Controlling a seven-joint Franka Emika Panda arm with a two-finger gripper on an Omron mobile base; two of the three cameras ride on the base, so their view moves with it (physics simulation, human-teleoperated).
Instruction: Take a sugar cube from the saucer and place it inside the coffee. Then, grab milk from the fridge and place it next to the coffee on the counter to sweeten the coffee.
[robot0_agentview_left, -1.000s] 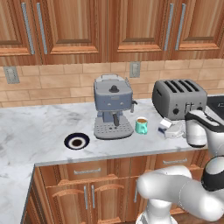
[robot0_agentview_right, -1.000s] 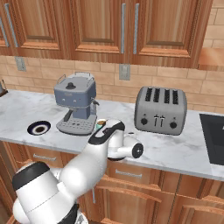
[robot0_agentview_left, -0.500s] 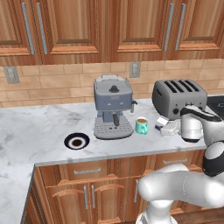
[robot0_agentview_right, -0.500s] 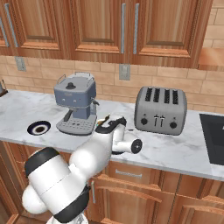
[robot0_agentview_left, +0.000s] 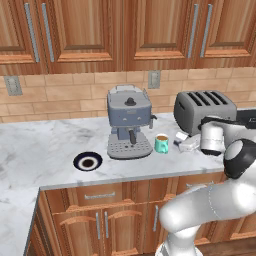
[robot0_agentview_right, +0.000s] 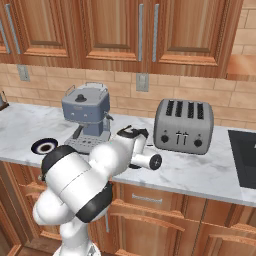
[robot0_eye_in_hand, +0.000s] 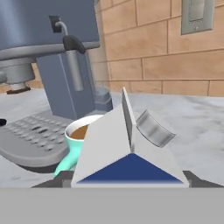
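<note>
1. Saucer (robot0_agentview_left: 88, 161): dark navy, brown centre w/ white ring, on counter (robot0_agentview_left: 40, 145), far left, well apart from the mug. No cube can be made out on it.
2. Espresso machine (robot0_agentview_left: 129, 120): grey, against brick wall; drip tray just left of mug.
3. Coffee (robot0_agentview_left: 161, 143): teal mug, brown liquid, upright on marble just right of machine's tray. In hand view the mug (robot0_eye_in_hand: 80, 137) sits behind the carton, handle toward the camera.
4. Milk (robot0_agentview_left: 188, 142): white carton, blue-grey side, near the mug's right side, at the gripper (robot0_agentview_left: 184, 142). Hand view: the carton's gabled top w/ round cap (robot0_eye_in_hand: 131, 151) is close in front of the camera. Jaw state: closed on the carton, finger pads visible on either side of it.
5. Toaster (robot0_agentview_left: 202, 111): grey, four-slot, behind the arm's wrist, right end of counter.
</note>
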